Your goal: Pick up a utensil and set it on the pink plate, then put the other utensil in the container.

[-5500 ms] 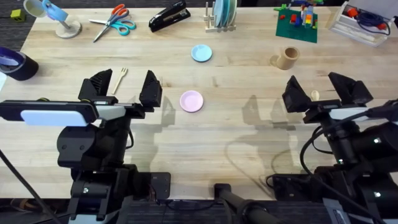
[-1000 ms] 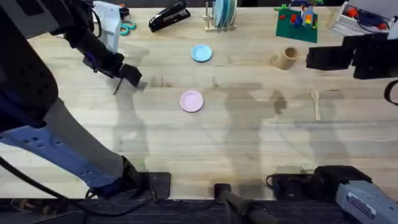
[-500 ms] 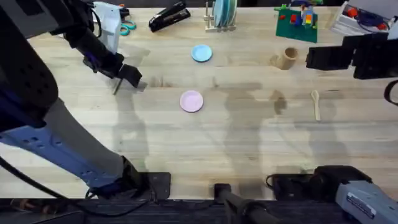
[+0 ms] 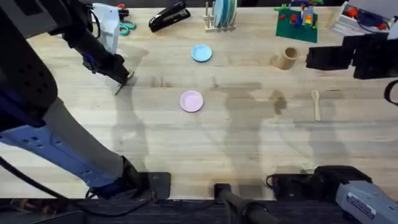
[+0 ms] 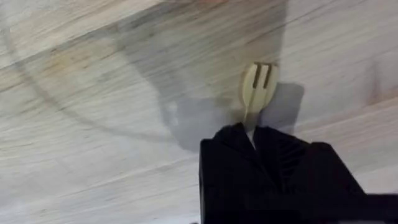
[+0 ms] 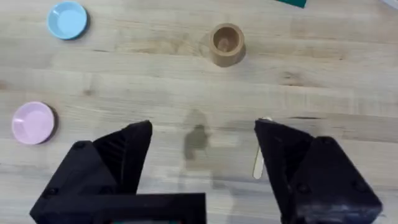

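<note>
The left gripper [image 5: 254, 138] pinched the fork [image 5: 256, 90] tight. The right gripper [image 6: 202, 146] stayed wide open above the table [image 6: 155, 74].

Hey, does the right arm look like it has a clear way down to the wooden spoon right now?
Probably yes. The right gripper hangs open above the table, and the spoon lies flat on bare wood just by one of its fingers. Nothing lies on or against the spoon; the container stands well apart.
</note>
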